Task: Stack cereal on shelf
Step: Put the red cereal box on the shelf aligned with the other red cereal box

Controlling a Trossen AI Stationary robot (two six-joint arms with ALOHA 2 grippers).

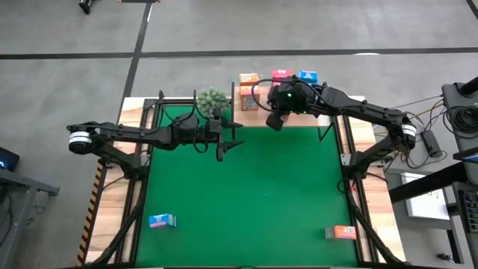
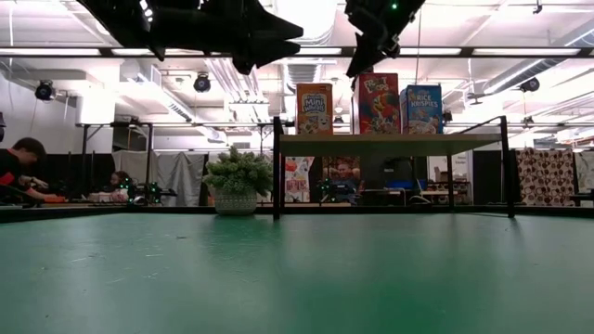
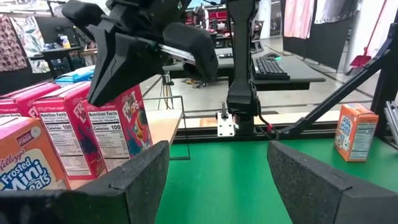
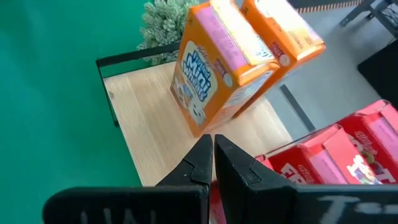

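On the wooden shelf point(image 1: 250, 118) at the table's far edge, cereal boxes stand upright in rows: orange point(image 4: 211, 74), red point(image 2: 379, 102) and blue point(image 2: 422, 109). My right gripper point(image 4: 211, 146) is shut and slants down over the shelf's near edge, just in front of the red boxes point(image 4: 323, 155). My left gripper point(image 3: 217, 155) hangs open and level above the green table, left of the shelf, with nothing between its fingers. A blue box point(image 1: 161, 220) and an orange box point(image 1: 343, 232) lie on the table near its front edge. My right gripper's shut fingertips point(image 2: 357, 67) stand close to the top near corner of the red box point(image 2: 364, 78). Whether they touch it I cannot tell.
A small green plant point(image 1: 212, 99) in a pot stands beside the shelf's left support. The shelf's thin black side frames point(image 2: 276, 167) rise from the table. Green felt point(image 1: 246, 194) lies between the shelf and the two boxes at the front. People sit in the room beyond.
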